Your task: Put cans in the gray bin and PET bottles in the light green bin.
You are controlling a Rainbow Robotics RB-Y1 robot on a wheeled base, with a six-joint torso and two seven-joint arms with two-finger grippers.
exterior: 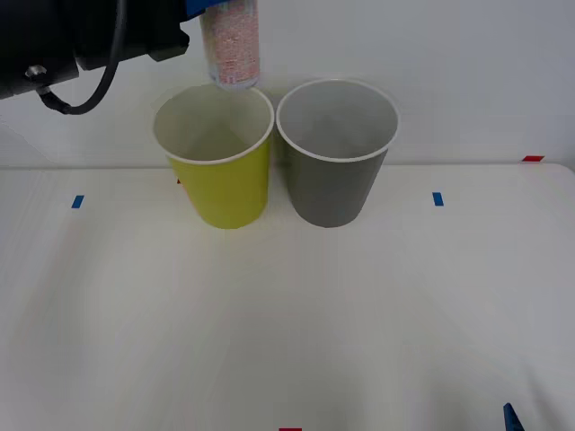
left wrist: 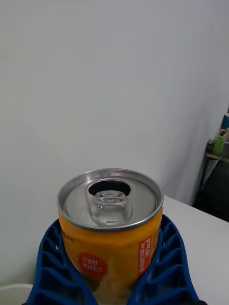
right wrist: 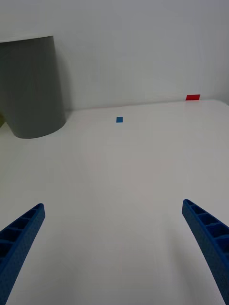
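Left gripper (left wrist: pixel 112 286) is clamped on the orange can (left wrist: pixel 110 224), held up above the back rim of the light green bin (exterior: pixel 218 162), or possibly just behind it. Gray bin (exterior: pixel 336 153) stands touching it on the right. Right gripper (right wrist: pixel 114 252) hangs low over the table (exterior: pixel 287 323), fingers apart.

Bins (exterior: pixel 337 193) side-by-side; wide table (exterior: pixel 287 341) front.

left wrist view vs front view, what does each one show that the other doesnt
Left wrist view alone: the orange can's silver top with its pull tab, and the left gripper with its jaws shut around the can.

Front view alone: the light green bin and the gray bin side by side on the white table, and the can held above the light green bin's back rim, not the gray one.

Both: the can itself, and the pale wall behind.
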